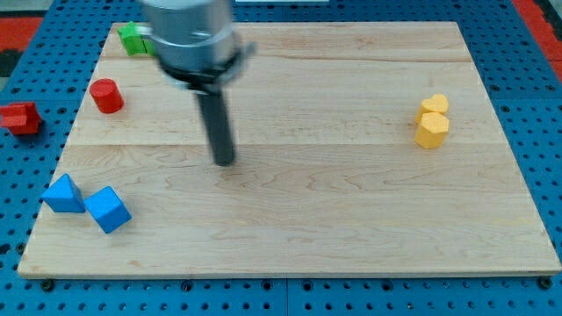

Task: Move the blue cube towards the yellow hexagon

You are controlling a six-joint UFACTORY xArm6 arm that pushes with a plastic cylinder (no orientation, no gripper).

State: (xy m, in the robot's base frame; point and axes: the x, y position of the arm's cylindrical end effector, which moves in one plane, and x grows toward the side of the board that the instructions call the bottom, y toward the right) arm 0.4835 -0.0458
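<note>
The blue cube (109, 209) sat near the counter's bottom-left corner, turned so one corner pointed down the view. Touching it, or very nearly, on the view's left was a second blue block (63, 194), wedge-like in shape. The yellow hexagon (431, 130) lay far across the counter (334, 228), close to the right edge, with a smaller yellow block (434, 104) touching it just above.

There was no claw on this arm, so nothing could be released or clenched; the rod simply ended in my tip (225, 161), which was moving quickly at or just over the wood above and to the right of the blue cube, well apart from it. That was the relation that mattered: my tip was on the hexagon's side of the cube, so by my judgement it would need to go round to the cube's left before pushing rightward. The other blue block crowded that left side and might be dragged along.

A red cylinder (106, 95) stood near the left edge, a green block (134, 39) at the top-left corner, and another red block (19, 117) lay off the counter. The path to the right looked open.
</note>
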